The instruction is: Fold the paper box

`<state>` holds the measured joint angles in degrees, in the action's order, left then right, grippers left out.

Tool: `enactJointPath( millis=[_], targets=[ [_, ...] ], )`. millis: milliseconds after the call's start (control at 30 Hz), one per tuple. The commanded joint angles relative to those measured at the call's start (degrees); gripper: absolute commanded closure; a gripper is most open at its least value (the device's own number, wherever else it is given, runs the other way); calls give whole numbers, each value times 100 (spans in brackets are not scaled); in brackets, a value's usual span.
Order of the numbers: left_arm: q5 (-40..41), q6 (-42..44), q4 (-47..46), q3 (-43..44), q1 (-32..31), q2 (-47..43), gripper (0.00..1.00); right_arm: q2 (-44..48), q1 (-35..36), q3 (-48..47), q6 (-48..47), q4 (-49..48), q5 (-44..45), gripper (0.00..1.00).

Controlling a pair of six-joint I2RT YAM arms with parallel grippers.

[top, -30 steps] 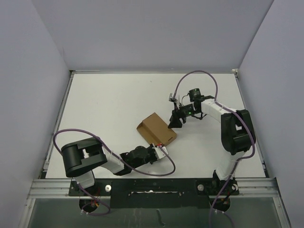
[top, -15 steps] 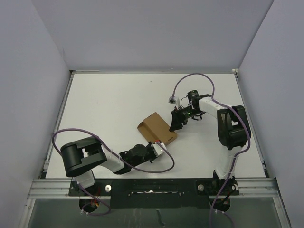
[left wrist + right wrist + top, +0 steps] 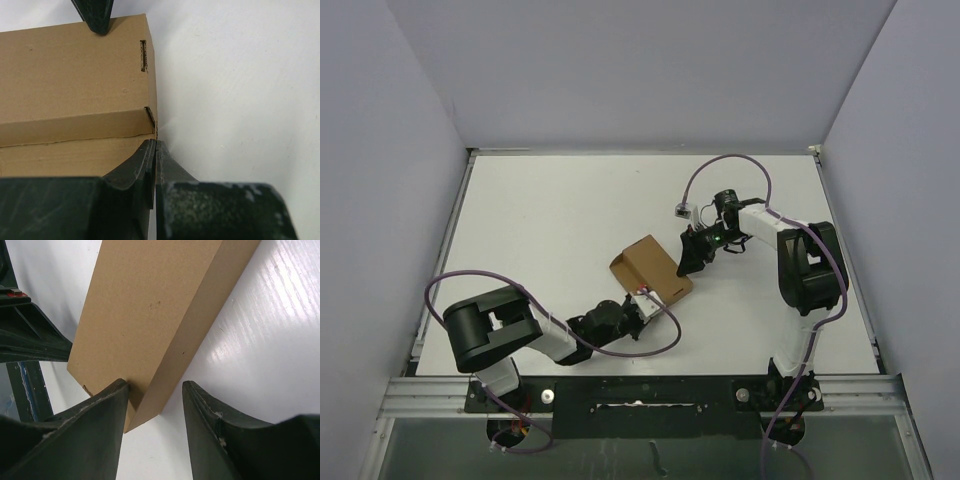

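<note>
Flanking one paper box (image 3: 651, 270), two hands (image 3: 643, 301) (image 3: 687, 260)

— What is the paper box (image 3: 75, 75) made of?
— Plain brown cardboard, matt, with a fine fibrous grain. The cut edges look slightly ragged.
— And the worktop (image 3: 270, 340)?
— White and smooth, with a soft sheen and faint streaks where the light catches it.
— The left fingers (image 3: 200, 210)?
— Dark hard plastic, matt, scuffed and speckled pale. The right fingers (image 3: 215, 440) look the same, with worn greyish edges.
— Anything metal?
— The rail (image 3: 880, 385) along the worktop's near edge is bare silvery metal with a dull finish.
</note>
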<state>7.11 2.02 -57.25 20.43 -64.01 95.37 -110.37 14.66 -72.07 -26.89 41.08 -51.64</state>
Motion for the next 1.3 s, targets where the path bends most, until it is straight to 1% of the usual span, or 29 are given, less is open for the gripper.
enactJointPath(
  millis=[0,433,567,800,967,1067,1267],
  targets=[
    [22,-255,-183,-22,84,-255,100,-68,-15,-193,-22,10,242,54],
    [-28,-590,437,243,242,-424,100,-96,29,-202,-59,49,200,54],
    [-36,-666,769,394,273,-522,100,-108,35,-203,-70,64,176,55],
    [-26,-721,1421,694,304,-697,100,-107,63,-219,-62,83,123,55],
    [-37,-813,2047,1030,327,-763,100,-110,115,-225,-44,93,97,55],
    [-35,-852,2592,1298,339,-797,100,-120,147,-228,-35,91,101,55],
    [-70,-885,3303,1769,354,-738,100,-132,150,-237,-35,93,110,55]
  ],
)
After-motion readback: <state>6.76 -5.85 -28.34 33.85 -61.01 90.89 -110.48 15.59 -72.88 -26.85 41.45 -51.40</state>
